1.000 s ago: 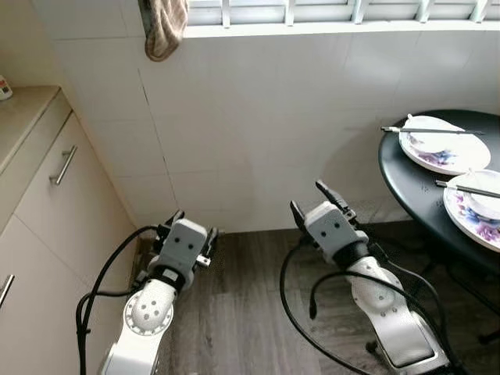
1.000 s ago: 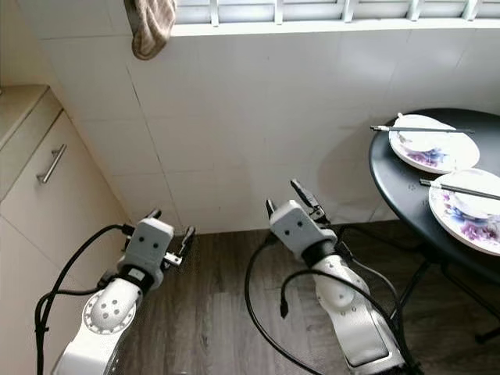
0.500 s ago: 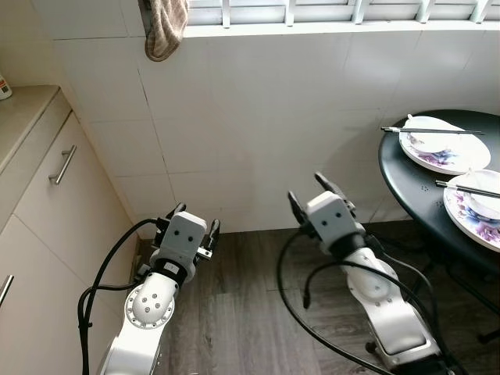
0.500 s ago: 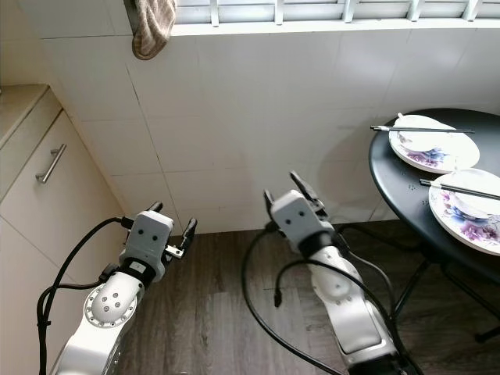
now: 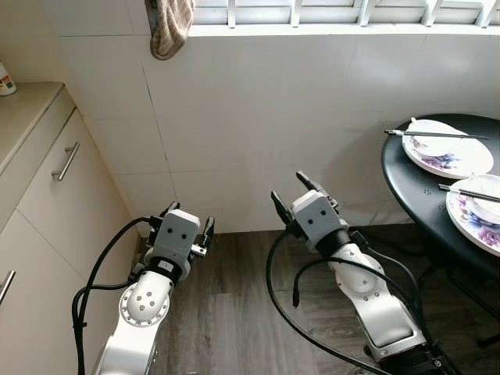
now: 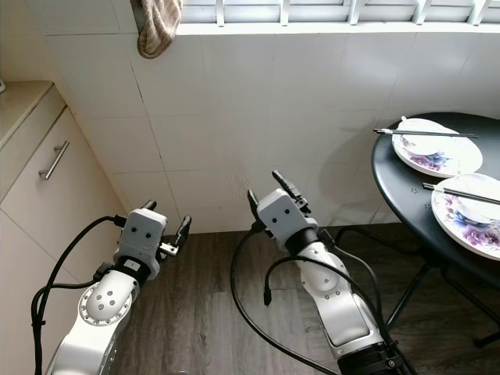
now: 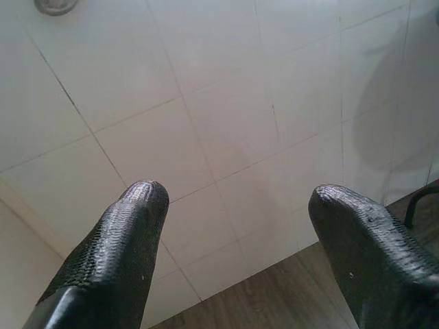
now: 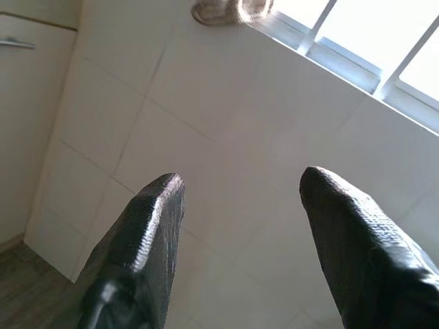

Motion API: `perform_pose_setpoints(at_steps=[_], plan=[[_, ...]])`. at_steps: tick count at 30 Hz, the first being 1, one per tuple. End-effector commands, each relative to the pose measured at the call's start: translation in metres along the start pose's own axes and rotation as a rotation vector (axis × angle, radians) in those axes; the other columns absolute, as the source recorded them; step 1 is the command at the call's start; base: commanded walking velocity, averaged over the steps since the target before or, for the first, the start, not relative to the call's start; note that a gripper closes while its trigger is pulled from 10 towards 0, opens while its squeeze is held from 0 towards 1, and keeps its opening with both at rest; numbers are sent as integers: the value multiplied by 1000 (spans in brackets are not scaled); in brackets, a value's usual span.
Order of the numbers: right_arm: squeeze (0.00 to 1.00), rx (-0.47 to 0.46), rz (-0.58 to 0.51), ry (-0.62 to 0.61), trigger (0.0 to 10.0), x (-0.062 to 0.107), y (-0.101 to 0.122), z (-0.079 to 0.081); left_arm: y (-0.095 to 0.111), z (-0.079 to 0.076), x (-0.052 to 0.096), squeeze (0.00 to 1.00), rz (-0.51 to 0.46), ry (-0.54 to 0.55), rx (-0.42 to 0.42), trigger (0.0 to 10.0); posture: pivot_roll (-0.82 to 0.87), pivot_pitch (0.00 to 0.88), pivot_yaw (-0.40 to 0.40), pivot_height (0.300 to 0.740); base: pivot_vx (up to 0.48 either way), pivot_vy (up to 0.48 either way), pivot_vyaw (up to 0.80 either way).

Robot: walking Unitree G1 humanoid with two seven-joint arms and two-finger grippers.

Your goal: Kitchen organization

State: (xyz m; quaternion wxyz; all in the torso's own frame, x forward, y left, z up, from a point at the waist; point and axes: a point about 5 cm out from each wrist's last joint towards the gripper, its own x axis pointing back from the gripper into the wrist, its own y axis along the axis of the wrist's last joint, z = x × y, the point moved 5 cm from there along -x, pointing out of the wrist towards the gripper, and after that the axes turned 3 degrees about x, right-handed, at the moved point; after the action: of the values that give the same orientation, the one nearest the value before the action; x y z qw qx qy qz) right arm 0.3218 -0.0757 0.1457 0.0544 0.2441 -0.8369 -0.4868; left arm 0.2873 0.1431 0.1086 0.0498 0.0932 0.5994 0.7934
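So both arms were just hanging out over the wood floor (image 5: 234, 312).
Left gripper (image 5: 187, 221) and right gripper (image 5: 294, 194) had fingers spread, holding nothing, aimed at the tiled wall (image 5: 258, 117). Plates (image 5: 449, 148) with chopsticks (image 5: 433, 134) sat on the black table (image 5: 402, 176), right side; a cloth (image 5: 172, 27) hung up by the window.

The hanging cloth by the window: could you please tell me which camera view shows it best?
The left eye view shows the cloth best, sharp, draped over the window ledge. The right eye view shows much the same. The right wrist view catches it blurred at the frame edge; the left wrist view gives just a sliver.
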Motion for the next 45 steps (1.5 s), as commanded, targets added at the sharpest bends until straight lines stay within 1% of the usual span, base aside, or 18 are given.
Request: perform_pose_setpoints(at_steps=[1, 5, 6, 10, 13, 15, 16, 19, 23, 24, 25, 27, 28, 32, 37, 40, 42, 45], plan=[[0, -12, -9, 15, 10000, -2, 1, 0, 1, -1, -1, 0, -8, -5, 11, 10000, 79, 12, -75, 740, 0, 0, 0], [0, 6, -28, 48, 10000, -2, 4, 5, -1, -4, 3, 0, -5, 1, -7, 10000, 97, 16, -97, 740, 0, 0, 0], [0, 2, -31, 50, 10000, -3, 4, 5, -2, -1, 6, 0, -2, 20, 3, 10000, 106, 20, -109, 740, 0, 0, 0], [0, -4, -32, 47, 10000, -6, 4, 2, -1, 1, 9, 0, -3, 43, 0, 10000, 126, 26, -135, 740, 0, 0, 0], [0, 17, -26, 39, 10000, -8, 2, -1, -1, 0, 11, 0, -5, 50, -5, 10000, 122, 27, -140, 740, 0, 0, 0], [0, 10, -12, 23, 10000, -7, -1, -4, -2, -1, 11, 0, -10, 37, -21, 10000, 115, 29, -132, 740, 0, 0, 0], [0, 5, -6, 20, 10000, -6, -2, -5, -2, -1, 11, 0, -11, 31, -26, 10000, 100, 35, -109, 740, 0, 0, 0], [0, -4, -17, -29, 10000, -2, 1, -7, -3, -2, 6, 0, -4, -8, -59, 10000, 92, 28, -84, 740, 0, 0, 0], [0, -2, -7, -55, 10000, -2, -1, -9, -1, -5, 5, 0, -14, -22, -80, 10000, 92, 28, -84, 740, 0, 0, 0], [0, -4, 0, -70, 10000, -1, -2, -10, 0, -6, 4, 0, -18, -27, -80, 10000, 65, 17, -42, 740, 0, 0, 0], [0, 2, 7, -97, 10000, 1, -2, -15, 1, -8, 0, 0, -25, -43, -67, 10000, 38, 15, -20, 740, 0, 0, 0], [0, 5, 10, -107, 10000, 2, -2, -16, 2, -9, -2, 0, -28, -52, -63, 10000, 20, 16, -6, 740, 0, 0, 0], [0, 8, 17, -143, 10000, 8, -3, -22, 3, -15, -6, 0, -37, -89, -69, 10000, -9, 17, 20, 740, 0, 0, 0], [0, 8, 34, -197, 10000, 18, -5, -29, 5, -26, -10, 0, -53, -149, -100, 10000, -37, 10, 51, 740, 0, 0, 0], [0, 1, 49, -221, 10000, 21, -9, -33, 6, -24, -15, 0, -56, -142, -72, 10000, -45, 4, 57, 740, 0, 0, 0], [0, 10, 48, -196, 10000, 20, -9, -31, 7, -26, -15, 0, -65, -140, -62, 10000, -40, 3, 45, 740, 0, 0, 0], [0, 13, 44, -185, 10000, 19, -8, -30, 6, -26, -14, 0, -66, -130, -53, 10000, -37, 3, 40, 740, 0, 0, 0], [0, 17, 43, -159, 10000, 18, -9, -28, 6, -23, -13, 0, -69, -100, -29, 10000, -22, 3, 9, 740, 0, 0, 0]])
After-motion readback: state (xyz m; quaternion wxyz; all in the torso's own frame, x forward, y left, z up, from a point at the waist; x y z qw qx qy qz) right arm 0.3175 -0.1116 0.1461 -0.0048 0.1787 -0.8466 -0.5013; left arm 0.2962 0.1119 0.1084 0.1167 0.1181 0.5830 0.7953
